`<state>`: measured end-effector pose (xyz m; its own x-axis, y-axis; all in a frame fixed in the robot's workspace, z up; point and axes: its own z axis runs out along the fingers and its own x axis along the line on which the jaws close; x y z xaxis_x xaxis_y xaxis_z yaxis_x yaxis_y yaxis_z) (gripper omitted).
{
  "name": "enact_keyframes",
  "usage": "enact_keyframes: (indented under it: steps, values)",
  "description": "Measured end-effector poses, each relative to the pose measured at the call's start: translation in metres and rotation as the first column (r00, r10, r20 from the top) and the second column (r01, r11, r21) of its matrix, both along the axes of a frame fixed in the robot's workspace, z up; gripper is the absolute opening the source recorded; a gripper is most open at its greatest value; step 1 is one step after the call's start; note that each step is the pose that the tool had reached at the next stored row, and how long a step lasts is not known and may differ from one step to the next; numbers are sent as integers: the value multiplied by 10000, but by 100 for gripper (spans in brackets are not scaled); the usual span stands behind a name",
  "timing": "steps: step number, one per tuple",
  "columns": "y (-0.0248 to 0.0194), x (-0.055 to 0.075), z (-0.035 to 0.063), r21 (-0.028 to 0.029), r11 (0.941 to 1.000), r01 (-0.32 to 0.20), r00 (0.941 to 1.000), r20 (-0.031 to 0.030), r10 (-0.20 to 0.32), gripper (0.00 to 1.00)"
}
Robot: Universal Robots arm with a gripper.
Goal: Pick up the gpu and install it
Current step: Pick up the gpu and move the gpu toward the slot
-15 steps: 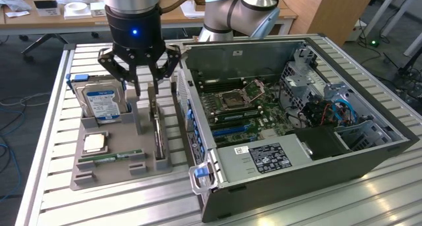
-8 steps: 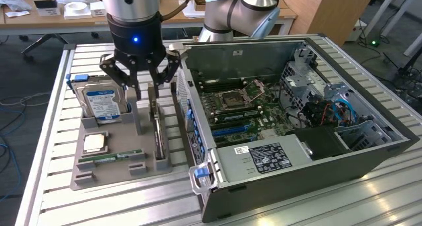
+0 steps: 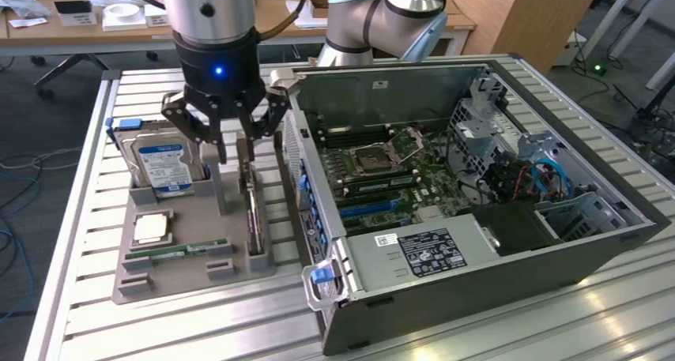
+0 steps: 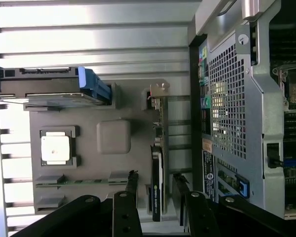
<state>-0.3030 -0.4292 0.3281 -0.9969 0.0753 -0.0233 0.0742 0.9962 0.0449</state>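
I see only narrow gaps to pass either side of the upright gpu [image 3: 253,215]: a gray post [image 3: 224,189] stands near one face, the computer case wall [image 3: 297,140] near the other.

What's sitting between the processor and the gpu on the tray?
A grey block, seen in the wrist view, stands between the processor and the gpu.

The arm [image 3: 369,13] held its wrist [image 3: 208,9] vertical. The gripper [image 3: 234,144] pointed straight down, its black fingers [image 4: 131,185] partly open and clasping nothing between them.
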Motion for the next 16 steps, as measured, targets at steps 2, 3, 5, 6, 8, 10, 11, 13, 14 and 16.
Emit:
enact_keyframes:
  steps: [2, 3, 5, 6, 8, 10, 11, 13, 14, 16]
  values:
    - [0, 0, -22, -1, 10000, 0, 10000, -1, 0, 42]
    - [0, 0, -35, -1, 10000, 0, 10000, 0, 0, 42]
    - [0, 0, -63, -1, 10000, 0, 10000, -1, 0, 42]
    - [0, 0, -75, -1, 10000, 0, 10000, -1, 0, 42]
    - [0, 0, -104, -1, 10000, 0, 10000, -1, 0, 42]
    - [0, 0, -129, 0, 10000, 0, 10000, 0, 0, 42]
    - [0, 0, -142, 0, 10000, 0, 10000, 0, 0, 42]
    - [0, 0, -170, 0, 10000, 0, 10000, 0, 0, 42]
    - [0, 0, -184, 0, 10000, 0, 10000, 0, 0, 42]
    - [-1, 0, -202, -1, 10000, 1, 10000, 0, -1, 42]
